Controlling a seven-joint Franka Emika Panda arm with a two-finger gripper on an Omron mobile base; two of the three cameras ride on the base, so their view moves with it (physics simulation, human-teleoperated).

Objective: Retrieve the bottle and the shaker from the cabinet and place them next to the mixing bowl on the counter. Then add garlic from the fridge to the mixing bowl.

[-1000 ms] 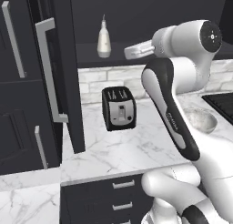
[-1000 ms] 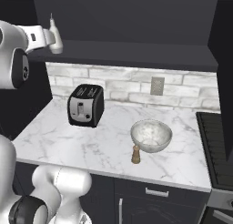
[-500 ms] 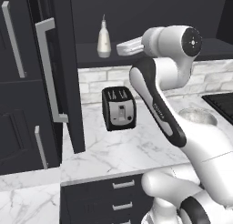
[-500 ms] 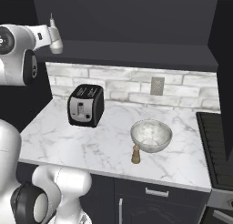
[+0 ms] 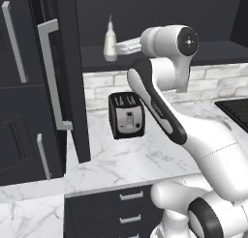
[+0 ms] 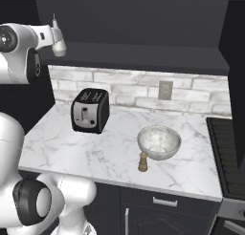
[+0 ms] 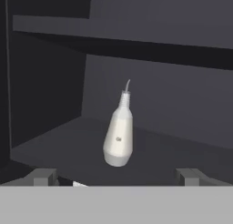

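The creamy-white bottle (image 5: 110, 42) (image 6: 58, 40) (image 7: 119, 136) stands on the deep shelf of the dark cabinet (image 5: 160, 55), whose door (image 5: 68, 77) is swung open on the left. My gripper (image 7: 114, 176) is open just short of the bottle, fingertips (image 7: 43, 175) wide apart on either side of it, not touching. In the base views my hand (image 5: 128, 46) (image 6: 43, 36) sits right beside the bottle. Down on the marble counter (image 6: 91, 155), the brown shaker (image 6: 142, 162) stands close in front of the speckled mixing bowl (image 6: 159, 142).
A black toaster (image 5: 127, 115) (image 6: 90, 110) sits on the counter below the shelf. The door's grey bar handle (image 5: 51, 75) juts out at the left. A dark stove (image 6: 229, 155) borders the counter's right end. Dark drawers (image 5: 126, 208) run underneath.
My hand has reached leftward into the cabinet and closed in on the bottle. The bottle, shaker and bowl have not moved.
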